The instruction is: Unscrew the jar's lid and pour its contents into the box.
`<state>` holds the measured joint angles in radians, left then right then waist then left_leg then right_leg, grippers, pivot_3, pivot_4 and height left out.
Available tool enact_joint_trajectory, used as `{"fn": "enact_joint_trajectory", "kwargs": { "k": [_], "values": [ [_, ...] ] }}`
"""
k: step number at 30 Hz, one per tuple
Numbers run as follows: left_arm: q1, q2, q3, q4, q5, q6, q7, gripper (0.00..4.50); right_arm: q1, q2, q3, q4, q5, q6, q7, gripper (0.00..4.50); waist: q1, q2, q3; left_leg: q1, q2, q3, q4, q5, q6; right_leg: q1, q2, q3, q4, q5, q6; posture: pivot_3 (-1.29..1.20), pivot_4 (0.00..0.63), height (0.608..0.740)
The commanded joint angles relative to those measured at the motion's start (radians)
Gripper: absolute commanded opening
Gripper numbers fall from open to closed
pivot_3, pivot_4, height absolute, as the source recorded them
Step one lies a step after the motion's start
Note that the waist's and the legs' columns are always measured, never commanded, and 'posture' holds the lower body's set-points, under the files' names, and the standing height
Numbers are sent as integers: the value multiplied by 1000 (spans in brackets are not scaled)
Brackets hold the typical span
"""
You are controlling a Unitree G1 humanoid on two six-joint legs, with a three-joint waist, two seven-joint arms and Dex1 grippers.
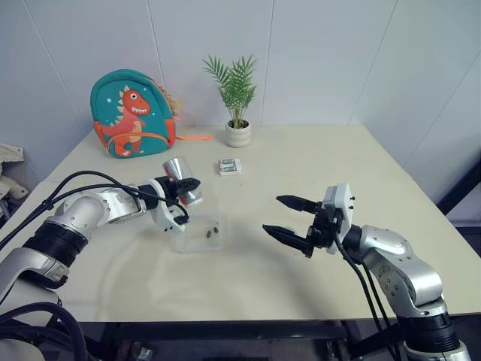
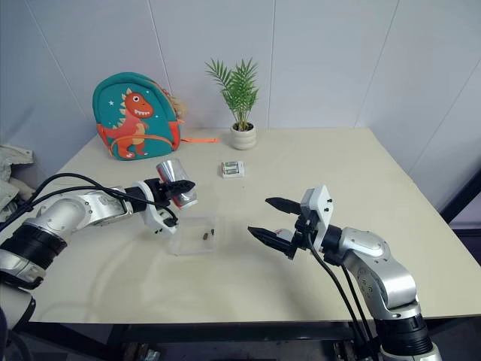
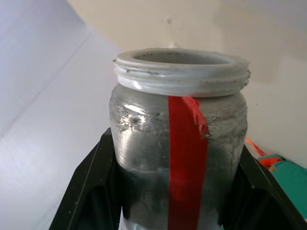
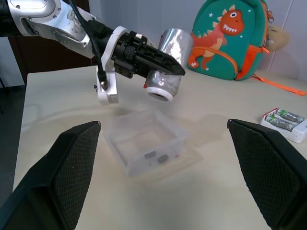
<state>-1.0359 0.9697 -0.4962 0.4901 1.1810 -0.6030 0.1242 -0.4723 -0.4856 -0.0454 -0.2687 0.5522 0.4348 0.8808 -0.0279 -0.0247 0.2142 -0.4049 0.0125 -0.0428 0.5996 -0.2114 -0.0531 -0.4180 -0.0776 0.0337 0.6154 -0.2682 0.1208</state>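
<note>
The left gripper (image 4: 160,62) clamps the lidless silvery-grey cylindrical jar (image 4: 168,64), tilted mouth-down directly above the shallow clear plastic box (image 4: 144,143); the right gripper (image 1: 289,218) gapes empty beside.

One jar (image 1: 183,180) sits clamped in the left hand (image 1: 186,192), tipped over one clear box (image 1: 199,234) at the tabletop's (image 1: 316,165) nine o'clock side. Two dark pellets (image 1: 211,232) lie in that box. One right hand (image 1: 289,218) hangs with its two fingers spread wide. Toward twelve o'clock stand one potted plant (image 1: 237,101), one dinosaur backpack (image 1: 132,114) and one white-and-green packet (image 1: 230,166).
</note>
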Motion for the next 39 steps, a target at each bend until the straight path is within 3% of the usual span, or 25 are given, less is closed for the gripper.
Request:
{"fn": "enact_joint_trajectory", "kwargs": {
  "k": [1, 4, 7, 13, 17, 23, 26, 33, 39],
  "values": [
    [48, -33, 161, 25, -318, 53, -178, 2058, -13, 2, -7, -18, 15, -23, 6, 4469, 0, 0, 0, 0, 0, 0, 1, 0, 0, 0, 0, 0, 1, 0, 0, 0, 150, 740],
    [132, -113, 321, -14, -654, 232, -430, 2058, -20, -1, -7, -14, 15, -22, 10, 4469, 0, 0, 0, 0, 0, 0, 4, 0, 0, 0, 0, 0, 4, -1, -1, 0, 150, 740],
    [204, -189, 466, -105, -889, 496, -588, 2058, -26, -5, -10, -14, 19, -18, 14, 4469, -2, 0, 0, 0, 1, 0, 9, 0, 0, 0, 1, 1, 8, -1, -1, 0, 150, 740],
    [321, -329, 777, -225, -1196, 910, -534, 2058, -51, -13, -2, -12, 24, -10, 40, 4469, -3, 0, 0, 2, 2, 0, 14, 0, 0, 1, 2, 1, 12, 0, -2, 0, 150, 740],
    [359, -410, 948, -210, -1327, 898, -433, 2058, -83, -10, 21, 1, 19, -10, 63, 4469, -2, -1, 0, 2, 2, -1, 16, 0, 0, 2, 2, 1, 12, 1, -2, 0, 150, 740],
    [365, -421, 989, 19, -1365, 828, -384, 2058, -145, 2, 52, 48, 11, -21, 89, 4469, 1, -2, -1, 3, 1, -1, 16, 0, -1, 3, 2, 1, 11, 1, -3, 0, 150, 740],
    [352, -415, 1006, 165, -1381, 654, -397, 2058, -170, 11, 67, 65, 6, -28, 97, 4469, 1, -2, -1, 3, 2, -1, 16, 0, -1, 3, 2, 1, 10, 1, -3, 0, 150, 740],
    [327, -405, 1009, 363, -1408, 485, -400, 2058, -191, 27, 78, 74, 1, -34, 96, 4469, 2, -2, -1, 2, 2, -1, 15, -1, -1, 3, 2, 1, 8, 2, -2, 0, 150, 740],
    [358, -409, 1006, 342, -1451, 465, -454, 3930, -191, 31, 80, 71, 2, -36, 97, 4500, 1, -2, -1, 2, 2, -1, 14, -1, -1, 3, 2, 0, 8, 2, -2, 0, 150, 740]
  ]
}}
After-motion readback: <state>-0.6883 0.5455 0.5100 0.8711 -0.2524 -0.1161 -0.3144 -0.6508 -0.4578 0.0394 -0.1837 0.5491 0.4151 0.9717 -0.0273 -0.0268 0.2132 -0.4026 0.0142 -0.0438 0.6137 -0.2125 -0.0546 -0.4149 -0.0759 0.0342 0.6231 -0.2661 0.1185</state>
